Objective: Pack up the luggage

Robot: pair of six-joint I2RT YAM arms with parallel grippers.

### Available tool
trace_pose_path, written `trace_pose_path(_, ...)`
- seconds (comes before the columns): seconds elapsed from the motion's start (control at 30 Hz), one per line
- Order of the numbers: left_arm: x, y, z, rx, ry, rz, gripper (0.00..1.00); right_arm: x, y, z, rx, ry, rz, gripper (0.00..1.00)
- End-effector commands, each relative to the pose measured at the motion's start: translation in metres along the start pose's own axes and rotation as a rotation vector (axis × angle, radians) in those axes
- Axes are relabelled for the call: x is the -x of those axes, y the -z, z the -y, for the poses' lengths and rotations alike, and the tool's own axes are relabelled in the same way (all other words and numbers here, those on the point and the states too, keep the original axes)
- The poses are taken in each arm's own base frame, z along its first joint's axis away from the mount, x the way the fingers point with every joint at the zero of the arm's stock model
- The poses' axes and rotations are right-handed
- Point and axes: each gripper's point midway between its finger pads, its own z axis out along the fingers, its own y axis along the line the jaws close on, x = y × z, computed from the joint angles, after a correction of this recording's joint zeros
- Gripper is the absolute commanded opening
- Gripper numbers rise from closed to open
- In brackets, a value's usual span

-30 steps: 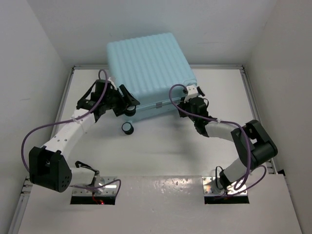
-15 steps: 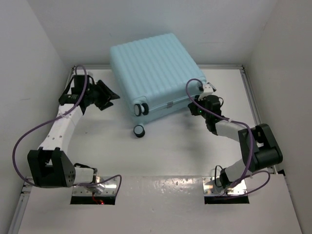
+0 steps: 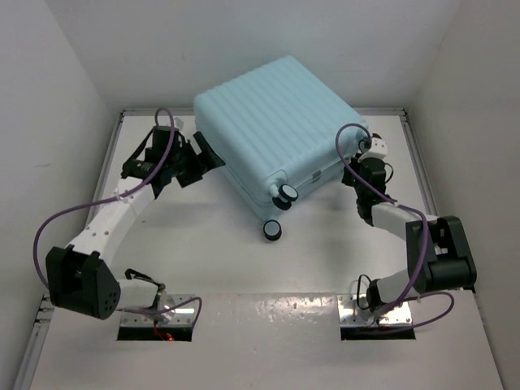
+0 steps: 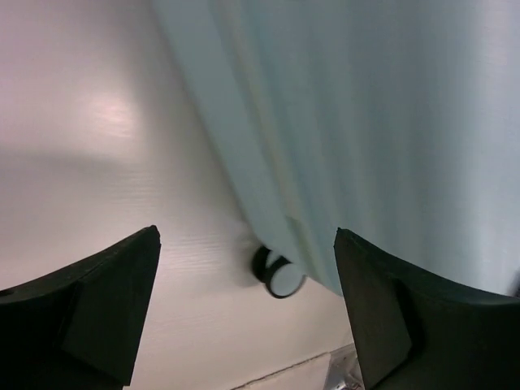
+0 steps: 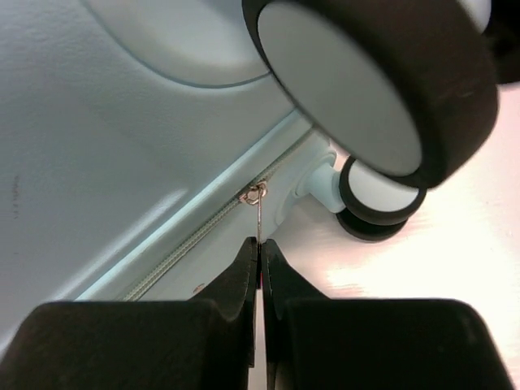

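Toward 12 o'clock on the white table (image 3: 244,268), seen from the top camera, lies the luggage (image 3: 276,122). It is closed, with its ribbed pale aqua shell up. It has turned counter-clockwise since a second ago. Then its near edge ran almost level across the view. Now that edge climbs steeply toward 2 o'clock, and a wheeled corner points at 6 o'clock. The lowest wheel (image 3: 272,231) has travelled from left of centre to about the middle of the table, and a second wheel (image 3: 286,193) shows just above it.

The right gripper (image 5: 258,245) has followed the case's side toward 3 o'clock. Its fingers are pressed together on the thin metal zipper pull (image 5: 257,215), which hangs from the zip line running along the case's seam. Two spinner wheels loom close at 1 o'clock in that wrist view.

The left gripper (image 4: 246,236) sat against the wheeled corner a second ago. Half a second ago it had drawn off toward 9 o'clock, and now it is back just beside the case's 9 o'clock edge. Its jaws stand wide with nothing between them. Its own camera shows the shell's blurred ribs filling 1 o'clock, with one wheel on the table under the shell's edge.
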Motion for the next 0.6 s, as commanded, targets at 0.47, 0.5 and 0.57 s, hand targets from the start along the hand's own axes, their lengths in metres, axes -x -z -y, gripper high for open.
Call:
trace_pose_path(0.47,-0.004,0.032,0.073,-0.167,-0.134,0.041,1.00,0.032,-0.069,-0.168,0.336,0.145,0.134,0.00)
trace_pose_path(0.5,-0.001,0.035,0.077,-0.176,-0.135,0.050,1.00,0.038,-0.071,-0.176,0.342,0.141,0.149,0.00)
trace_pose_path(0.57,-0.004,0.034,0.080,-0.176,-0.140,0.037,1.00,0.035,-0.072,-0.197,0.365,0.138,0.152,0.00)
